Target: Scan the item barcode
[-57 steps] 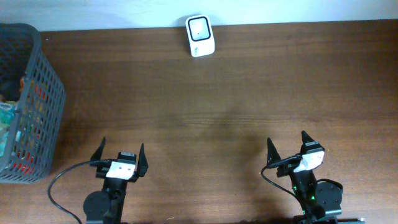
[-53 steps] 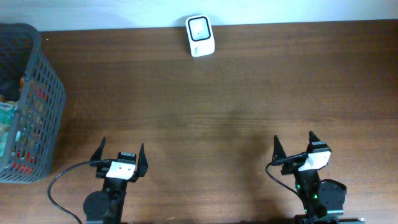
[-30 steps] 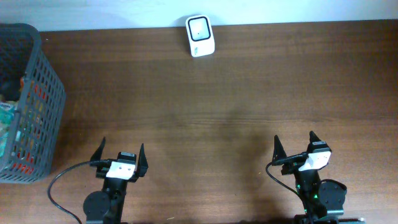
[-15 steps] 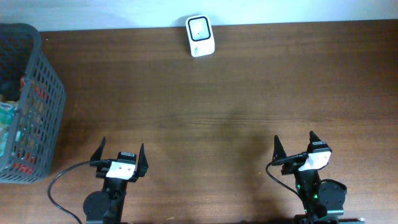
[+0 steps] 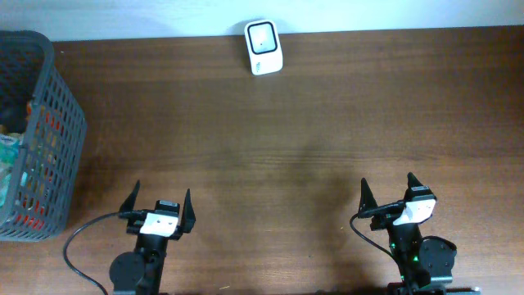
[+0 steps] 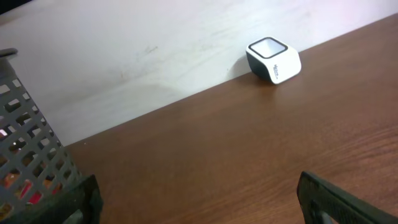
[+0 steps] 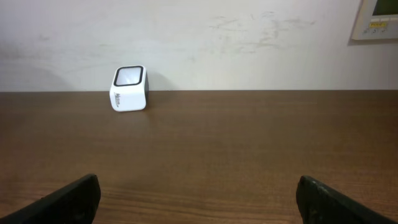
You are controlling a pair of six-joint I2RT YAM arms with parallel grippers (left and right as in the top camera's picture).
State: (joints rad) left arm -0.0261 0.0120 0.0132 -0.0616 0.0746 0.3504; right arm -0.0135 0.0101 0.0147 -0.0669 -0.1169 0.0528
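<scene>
Only the right gripper (image 5: 386,185) has shifted, now a little further right than in the earliest frame; the left gripper (image 5: 161,192) has not moved. Both grippers stand spread wide and empty at the near edge of the table (image 5: 327,106). One white scanner (image 5: 264,47) stands at the far edge. One grey basket (image 5: 75,123) at far left holds the items (image 5: 15,156), too jumbled to count.

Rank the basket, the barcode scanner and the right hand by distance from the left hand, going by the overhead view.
1. Grey basket: nearest, on the left side, ahead and to the left of the left hand.
2. Barcode scanner: on the far side, ahead and to the right.
3. Right hand: farthest, straight across on the near side.
</scene>
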